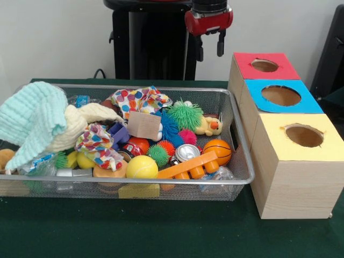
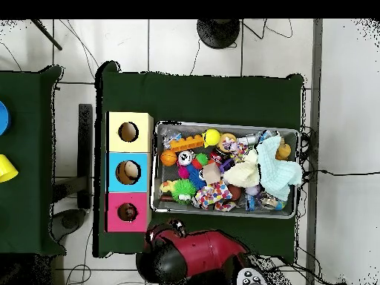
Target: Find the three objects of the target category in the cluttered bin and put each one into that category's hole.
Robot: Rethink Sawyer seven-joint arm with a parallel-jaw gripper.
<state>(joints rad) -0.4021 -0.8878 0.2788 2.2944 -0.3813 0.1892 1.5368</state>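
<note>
The wire mesh bin [image 1: 243, 141] is full of toys and cloths. A yellow plush duck [image 1: 210, 126] with an orange beak lies at its far right, beside a green spiky ball [image 1: 184, 114]. A tan furry plush [image 1: 5, 157] shows at the left end, also seen from overhead [image 2: 283, 151]. The tiger-striped plush is hidden. The red-topped box's hole [image 1: 264, 65] is at the far right, also seen from overhead [image 2: 127, 212]. My gripper [image 1: 209, 49] is open and empty, high above the bin's far rim, left of the red box. From overhead, the gripper [image 2: 165, 228] is by the bin's near corner.
A blue-topped box [image 1: 281, 95] and a yellow-topped box [image 1: 303, 135] stand in a row with the red one, right of the bin. In the bin lie a mint cloth [image 1: 32, 121], a dotted cloth [image 1: 141, 100], a yellow ball [image 1: 142, 167], an orange ball [image 1: 217, 150] and an orange brick [image 1: 189, 166].
</note>
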